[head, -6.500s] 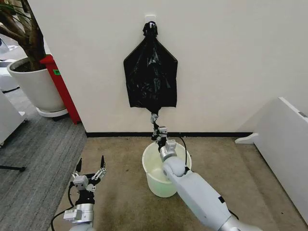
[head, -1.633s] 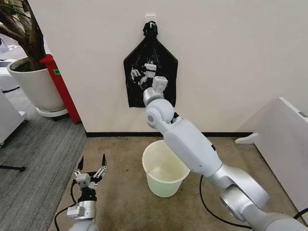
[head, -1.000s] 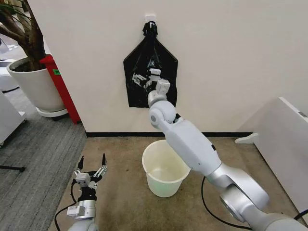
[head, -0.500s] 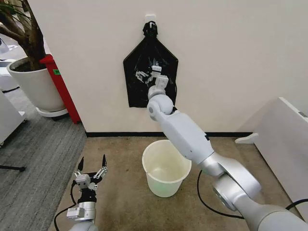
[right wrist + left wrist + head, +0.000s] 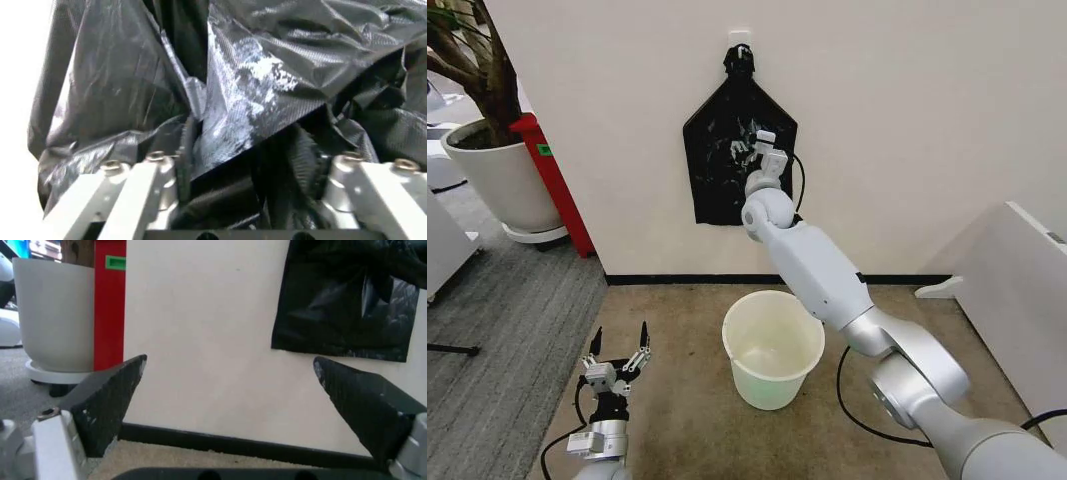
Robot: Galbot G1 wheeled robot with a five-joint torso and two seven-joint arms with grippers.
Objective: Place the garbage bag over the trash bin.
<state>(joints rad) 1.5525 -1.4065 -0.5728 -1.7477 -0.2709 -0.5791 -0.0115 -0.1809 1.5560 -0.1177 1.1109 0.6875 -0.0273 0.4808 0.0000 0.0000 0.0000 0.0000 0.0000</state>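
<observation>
Since half a second ago the right gripper has shifted a little toward the right side of the black bag bundle on the wall, and the raised right arm now slants up from lower right with its wrist just over the bundle's face. In the right wrist view that gripper has its jaws spread, with folds of glossy, crinkled black plastic bunched between and behind the fingers; whether the fingers touch the plastic cannot be told. The bundle hangs flat against the cream wall, knotted at its top. The trash bin stands upright on the tan carpet below the bundle, close to the black baseboard. The left gripper is held well above the floor, well left of the bin, jaws spread wide and pointing forward; the left wrist view shows its dark fingers apart, facing the wall, the bundle's lower edge, a red panel and a white planter pot
</observation>
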